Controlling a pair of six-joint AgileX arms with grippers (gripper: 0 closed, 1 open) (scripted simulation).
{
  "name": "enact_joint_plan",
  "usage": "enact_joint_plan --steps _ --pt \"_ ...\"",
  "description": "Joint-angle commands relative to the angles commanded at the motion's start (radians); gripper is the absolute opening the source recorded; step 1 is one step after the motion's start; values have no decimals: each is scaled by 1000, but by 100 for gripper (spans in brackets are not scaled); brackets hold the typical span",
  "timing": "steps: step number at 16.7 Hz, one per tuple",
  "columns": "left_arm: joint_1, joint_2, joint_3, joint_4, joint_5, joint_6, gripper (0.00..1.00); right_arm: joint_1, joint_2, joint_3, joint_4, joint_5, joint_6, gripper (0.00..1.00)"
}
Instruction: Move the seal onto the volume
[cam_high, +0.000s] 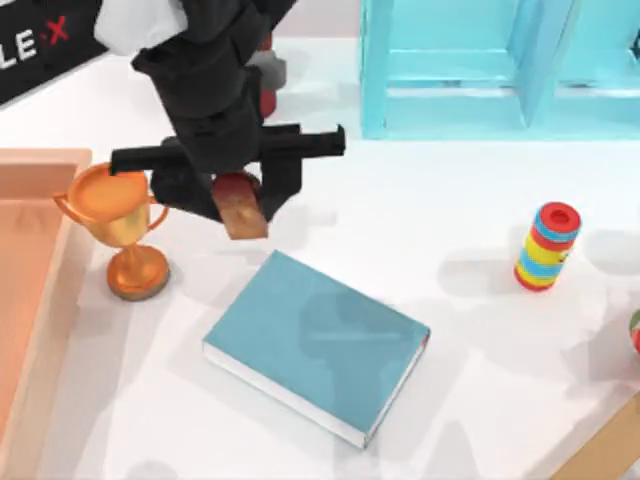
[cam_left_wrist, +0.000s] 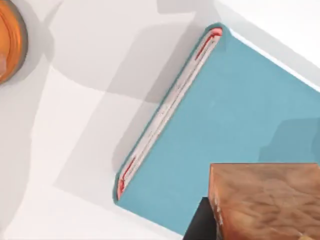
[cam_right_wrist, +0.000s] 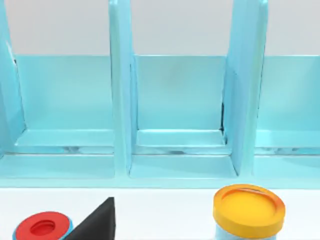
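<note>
Left pincer (cam_high: 240, 205) is clamped on the seal (cam_high: 241, 208), held up off the tabletop (cam_high: 420, 230). In the top view it sits between the trophy (cam_high: 118, 225) and the book's far corner, not yet over the cover.

Key relation: the book (cam_high: 318, 345) lies toward the near edge and slightly right of the pincer in the top view, close by. Its long axis runs diagonally, from far-left down to near-right. Left wrist view agrees: seal's tan base (cam_left_wrist: 267, 200) is over the teal cover (cam_left_wrist: 240, 125) near the page-edge side, so the camera already looks down onto the book (cam_left_wrist: 240, 125).

My read: carry phase, grasp done, placement not. Next move needs a short shift toward the middle of the cover, then a straight descent and release. Risk: set down too near the far corner and the seal could tip off the edge.

Left arm is the nearer one and is doing the work. Right pincer: can't tell its state; its wrist view faces the turquoise shelf (cam_right_wrist: 175, 100), with a yellow-lidded jar (cam_right_wrist: 248, 205) and the striped cylinder (cam_high: 547, 246) nearby.
</note>
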Motion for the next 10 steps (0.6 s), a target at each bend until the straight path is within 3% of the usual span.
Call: enact_joint_plan --steps 5,10 --pt "-195 108 -58 59 -46 -194 0 0 0 0 0 0 0 100" --pt "-206 117 -62 60 -53 -206 0 0 0 0 0 0 0 100"
